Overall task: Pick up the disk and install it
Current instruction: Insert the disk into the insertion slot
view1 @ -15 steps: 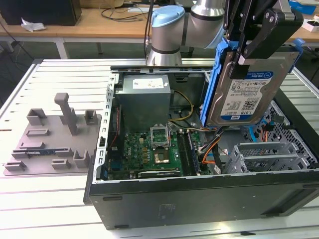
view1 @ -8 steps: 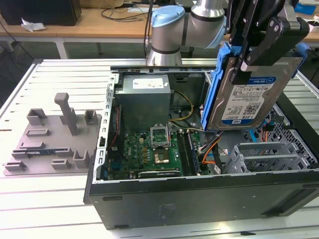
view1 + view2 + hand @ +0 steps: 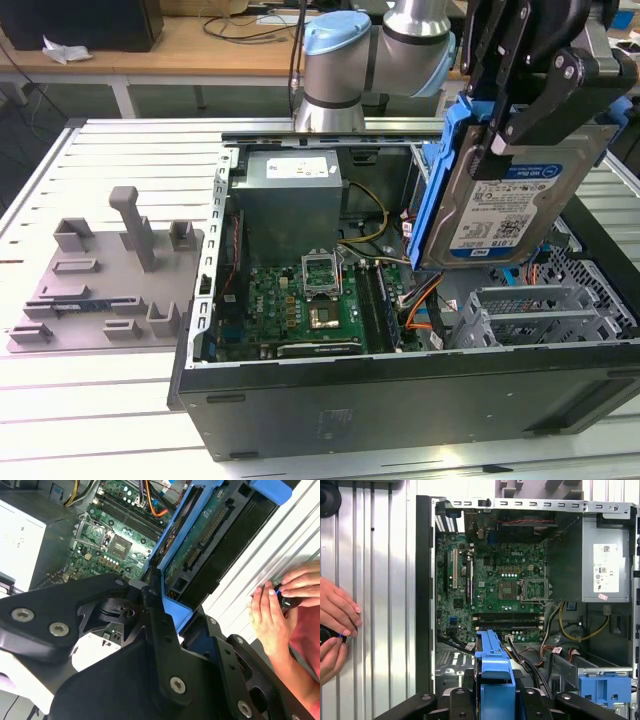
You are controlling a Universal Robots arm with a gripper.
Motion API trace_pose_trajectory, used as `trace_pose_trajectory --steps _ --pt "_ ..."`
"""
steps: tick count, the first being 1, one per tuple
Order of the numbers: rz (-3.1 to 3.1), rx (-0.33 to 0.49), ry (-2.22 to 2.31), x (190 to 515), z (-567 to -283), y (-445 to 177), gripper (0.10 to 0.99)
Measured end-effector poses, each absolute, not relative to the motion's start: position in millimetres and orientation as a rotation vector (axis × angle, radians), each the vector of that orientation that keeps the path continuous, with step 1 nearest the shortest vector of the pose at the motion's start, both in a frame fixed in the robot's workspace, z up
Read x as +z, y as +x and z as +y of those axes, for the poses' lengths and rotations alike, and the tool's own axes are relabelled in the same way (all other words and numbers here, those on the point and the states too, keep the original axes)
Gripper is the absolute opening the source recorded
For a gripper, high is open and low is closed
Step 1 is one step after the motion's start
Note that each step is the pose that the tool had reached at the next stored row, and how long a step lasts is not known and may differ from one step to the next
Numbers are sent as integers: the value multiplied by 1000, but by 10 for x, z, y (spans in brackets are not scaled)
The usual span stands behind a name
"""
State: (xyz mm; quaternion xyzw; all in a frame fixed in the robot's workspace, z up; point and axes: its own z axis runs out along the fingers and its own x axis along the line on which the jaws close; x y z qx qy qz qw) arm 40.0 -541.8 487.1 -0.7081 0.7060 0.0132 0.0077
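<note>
The black 2-fingered claw (image 3: 540,105) is clamped on the disk (image 3: 520,200), a flat silver-grey hard drive with a white-and-blue label, framed by a bright blue plastic bracket. The disk hangs tilted in the air above the open black computer case (image 3: 400,400), over its end at the exterior view's right, with the grey metal drive bays (image 3: 540,315) below it. In the second wrist view the claw (image 3: 167,607) grips the bracket's edge and the disk (image 3: 210,535) shows its green circuit-board underside. The case lies on its side on the white slatted metal tabletop (image 3: 90,420), with the green motherboard (image 3: 300,300) and the grey metal power-supply box (image 3: 290,190) inside. A grey moulded fixture tray (image 3: 100,290) lies beside the case, at the exterior view's left. A person's hands (image 3: 335,625) rest on the tabletop beside the case, around a small dark object.
</note>
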Motion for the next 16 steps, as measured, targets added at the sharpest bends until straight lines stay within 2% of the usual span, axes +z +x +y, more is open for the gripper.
trace_pose_trajectory --steps 16 --pt "2208 44 -2215 4862 -5530 622 369"
